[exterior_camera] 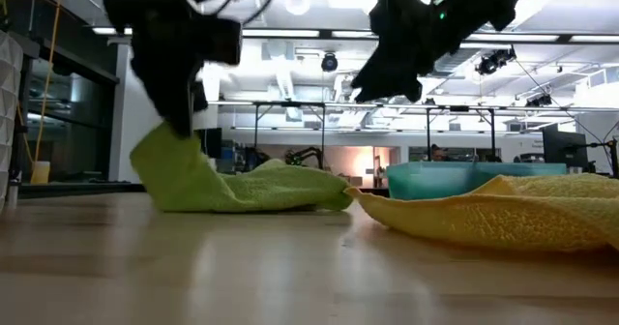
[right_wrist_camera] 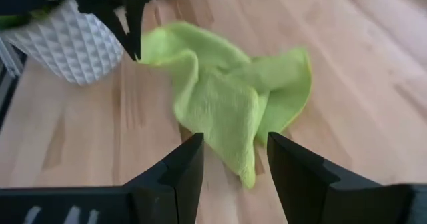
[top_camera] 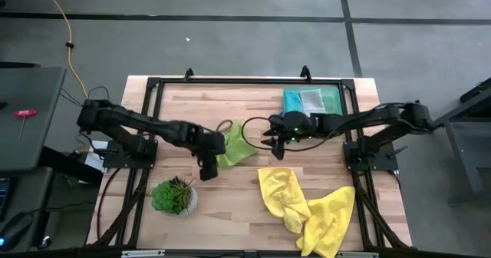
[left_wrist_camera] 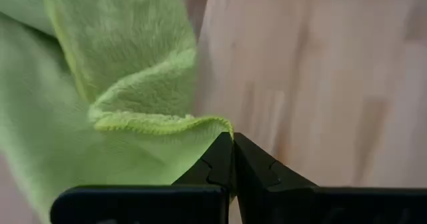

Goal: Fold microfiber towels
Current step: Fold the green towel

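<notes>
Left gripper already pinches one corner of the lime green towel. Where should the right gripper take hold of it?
Probably the free corner of the lime green towel lying nearest the open right gripper, approached from above. That corner lies flat on the table, opposite the end lifted by the shut left gripper.

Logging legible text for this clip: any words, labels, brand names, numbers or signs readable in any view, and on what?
None can be read in any view.
Lime green towel, yellow towels, white plant pot and wooden table: no print or tag shows.
Teal tray: no marking shows.
Left gripper and right gripper: plain dark fingers, no lettering.
Room behind the table in the low view: too blurred to tell any signs.
</notes>
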